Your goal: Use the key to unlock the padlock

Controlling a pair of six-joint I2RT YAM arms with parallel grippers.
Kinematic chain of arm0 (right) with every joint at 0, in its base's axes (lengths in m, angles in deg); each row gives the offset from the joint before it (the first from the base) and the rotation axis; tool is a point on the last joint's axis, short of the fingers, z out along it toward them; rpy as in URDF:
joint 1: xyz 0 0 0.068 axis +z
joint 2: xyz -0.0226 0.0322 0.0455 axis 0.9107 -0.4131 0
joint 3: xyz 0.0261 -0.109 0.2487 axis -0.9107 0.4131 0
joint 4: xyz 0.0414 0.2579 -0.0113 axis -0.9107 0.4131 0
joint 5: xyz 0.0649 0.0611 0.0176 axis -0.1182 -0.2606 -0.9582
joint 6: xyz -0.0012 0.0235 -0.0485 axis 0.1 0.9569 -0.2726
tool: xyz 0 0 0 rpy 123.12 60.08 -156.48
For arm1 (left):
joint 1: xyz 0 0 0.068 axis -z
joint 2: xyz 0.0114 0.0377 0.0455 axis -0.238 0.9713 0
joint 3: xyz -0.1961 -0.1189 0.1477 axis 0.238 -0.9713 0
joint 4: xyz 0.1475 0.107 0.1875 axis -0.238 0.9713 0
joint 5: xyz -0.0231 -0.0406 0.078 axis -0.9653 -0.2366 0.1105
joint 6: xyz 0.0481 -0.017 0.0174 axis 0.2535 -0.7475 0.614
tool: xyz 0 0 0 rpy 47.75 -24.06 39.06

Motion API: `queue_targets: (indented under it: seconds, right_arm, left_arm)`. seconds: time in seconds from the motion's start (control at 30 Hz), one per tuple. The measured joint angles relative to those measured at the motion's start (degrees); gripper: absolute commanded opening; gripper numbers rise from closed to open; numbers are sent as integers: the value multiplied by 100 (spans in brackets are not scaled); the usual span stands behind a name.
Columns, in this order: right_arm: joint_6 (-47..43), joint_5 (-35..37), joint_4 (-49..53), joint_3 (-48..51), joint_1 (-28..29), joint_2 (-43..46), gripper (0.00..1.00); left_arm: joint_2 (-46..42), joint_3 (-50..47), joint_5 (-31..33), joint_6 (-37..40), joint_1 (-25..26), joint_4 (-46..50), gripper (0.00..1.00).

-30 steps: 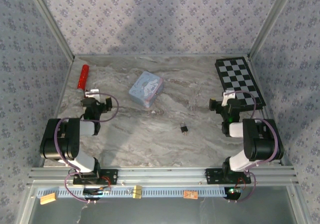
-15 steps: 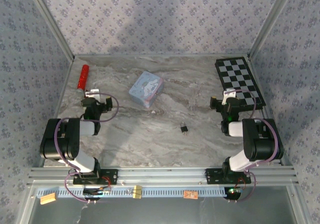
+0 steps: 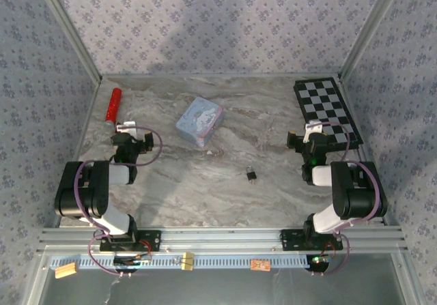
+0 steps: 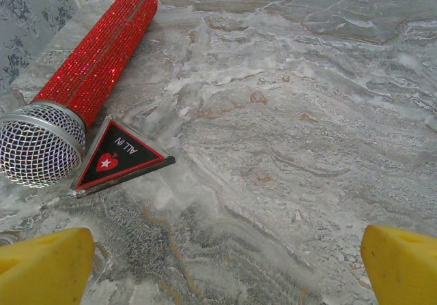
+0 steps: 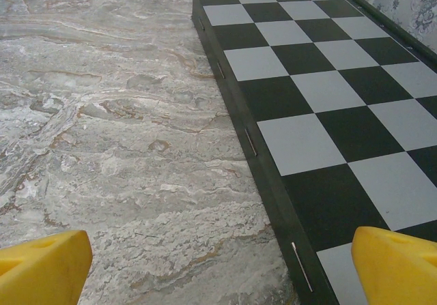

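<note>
Marbled grey surface (image 3: 205,196) carries a chessboard (image 3: 328,110) at 2 o'clock, a light-blue tin (image 3: 199,121) near centre and a red microphone (image 3: 113,104) at 10 o'clock. The padlock (image 3: 251,175) lies at 5 o'clock of the tin. Left fingers (image 4: 48,267) and right fingers (image 5: 396,264) stand wide, holding nothing.

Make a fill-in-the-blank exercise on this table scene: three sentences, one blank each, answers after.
1. The padlock lies closer to the ____ arm's gripper than to the other.
2. The left gripper, its jaws wide apart, faces a glittery ____ microphone.
3. The triangular card touching the microphone's mesh head reads ALL ____.

Missing words: right; red; IN
</note>
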Motion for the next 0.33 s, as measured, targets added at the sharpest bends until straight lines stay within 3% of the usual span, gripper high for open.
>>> queue_targets:
  seconds: [0.33]
  right_arm:
    - [0,-70,46,-13,-2,0,99]
  left_arm:
    - [0,0,0,0,0,0,100]
